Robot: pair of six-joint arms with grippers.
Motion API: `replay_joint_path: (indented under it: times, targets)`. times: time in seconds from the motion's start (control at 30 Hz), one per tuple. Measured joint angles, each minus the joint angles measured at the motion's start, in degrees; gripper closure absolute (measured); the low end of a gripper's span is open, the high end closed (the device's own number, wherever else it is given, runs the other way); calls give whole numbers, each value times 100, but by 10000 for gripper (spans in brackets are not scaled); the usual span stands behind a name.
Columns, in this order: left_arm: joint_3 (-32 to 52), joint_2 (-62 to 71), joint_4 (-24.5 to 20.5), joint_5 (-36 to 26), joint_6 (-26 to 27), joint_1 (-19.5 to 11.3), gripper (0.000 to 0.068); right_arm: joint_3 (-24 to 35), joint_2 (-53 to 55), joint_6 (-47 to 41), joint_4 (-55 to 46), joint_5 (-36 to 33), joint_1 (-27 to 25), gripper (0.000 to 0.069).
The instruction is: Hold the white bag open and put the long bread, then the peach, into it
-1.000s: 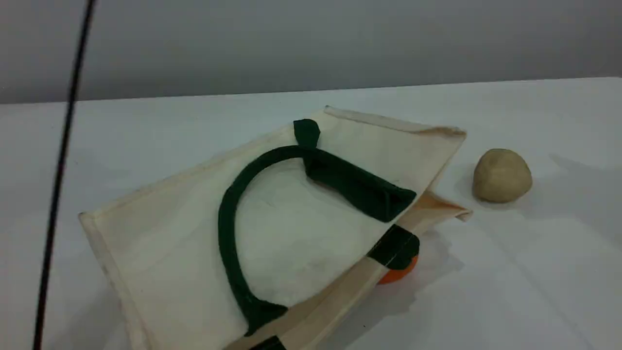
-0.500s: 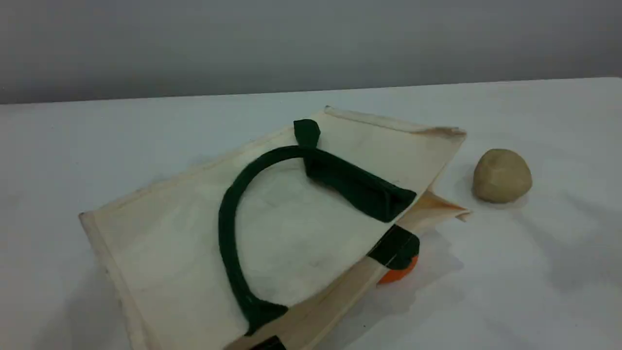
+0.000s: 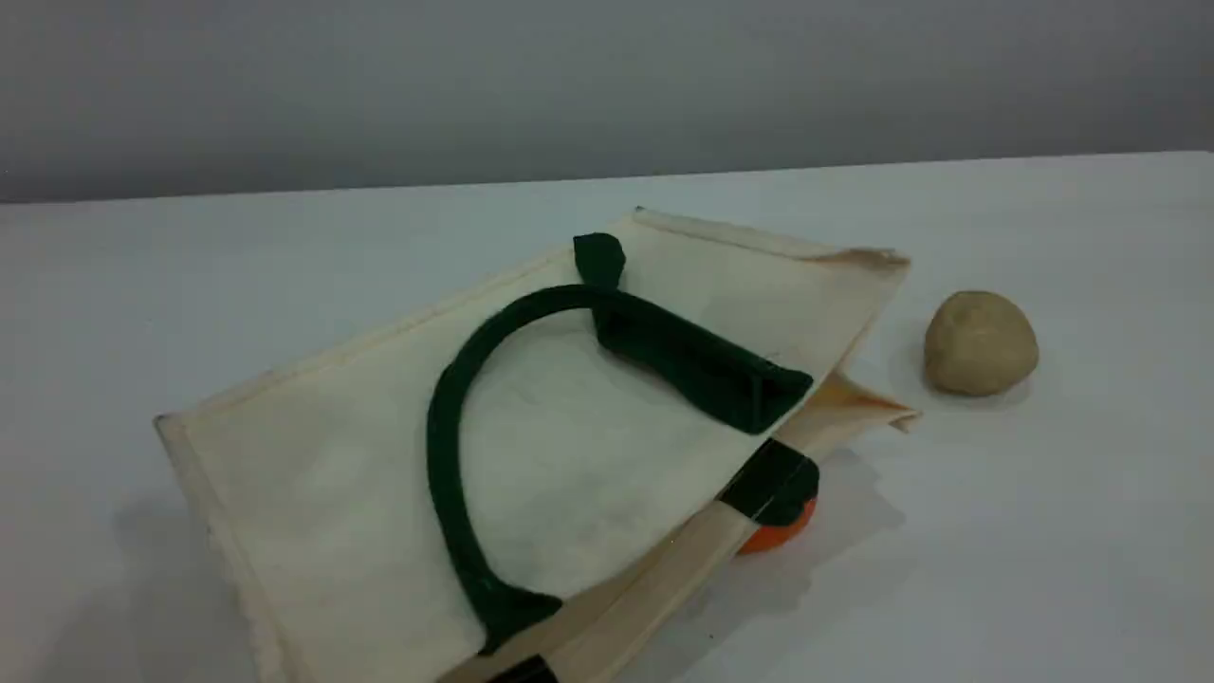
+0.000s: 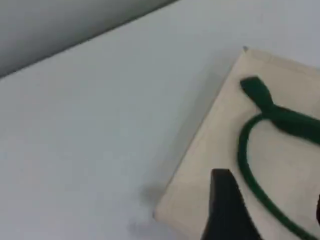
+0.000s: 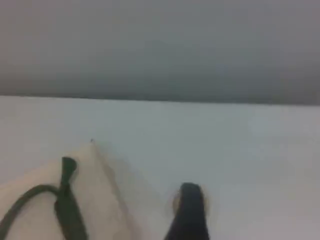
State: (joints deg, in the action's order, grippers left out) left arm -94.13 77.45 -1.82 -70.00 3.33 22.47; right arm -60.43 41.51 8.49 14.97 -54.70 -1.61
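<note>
Across the middle of my table point(image 3: 1043, 569) lies the white bag point(image 3: 313, 474), a big cream canvas tote on its side and mostly flat, its mouth turned toward the right of the scene view. I count one bag with two dark green handles: one strap handle point(image 3: 446, 446) curves in a loop over the upper panel and folds into a thick band near the mouth, while of the second handle point(image 3: 773, 484) I see only a short green piece at the lower rim. Brownish staining marks the rim corners by the opening. One bright orange fruit point(image 3: 782, 536) peeks from under the bag's lower edge, touching it. One beige potato-like lump point(image 3: 980, 341) sits just beside the mouth on the right, apart from the cloth. I can make out no bread or peach in any of my views. My left gripper point(image 4: 270, 210) hovers above the bag's closed end with jaws spread apart and nothing between them. Of my right gripper point(image 5: 190, 210) I see a single dark fingertip, with the lump half hidden behind it; it stands wide and holds nothing.
</note>
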Motion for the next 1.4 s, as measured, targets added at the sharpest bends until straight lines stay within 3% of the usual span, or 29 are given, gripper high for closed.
replay_joint_path:
  times: [0.23, 0.43, 0.8, 0.93, 1.13, 1.4]
  targets:
    - [1398, -1544, 16, -3, -32, 0, 303, 0, -1171, -267, 14, -1023, 0, 139]
    - [2579, -2915, 16, -1, -80, 0, 303, 200, -1913, -305, 14, -1480, 0, 139]
    - [4194, -5604, 5, -7, -120, 0, 303, 1614, -3355, -305, 0, -1437, 21, 139]
    - [4730, -6267, -121, -7, -124, 0, 303, 2182, -3665, -286, -325, -1206, 339, 139]
    - [5517, -6427, -443, 10, -271, 0, 303, 2688, -3685, -400, -906, -1064, 790, 139]
    - [6186, -6423, -426, 159, -273, 0, 303, 3129, -3685, -400, -921, -656, 811, 139]
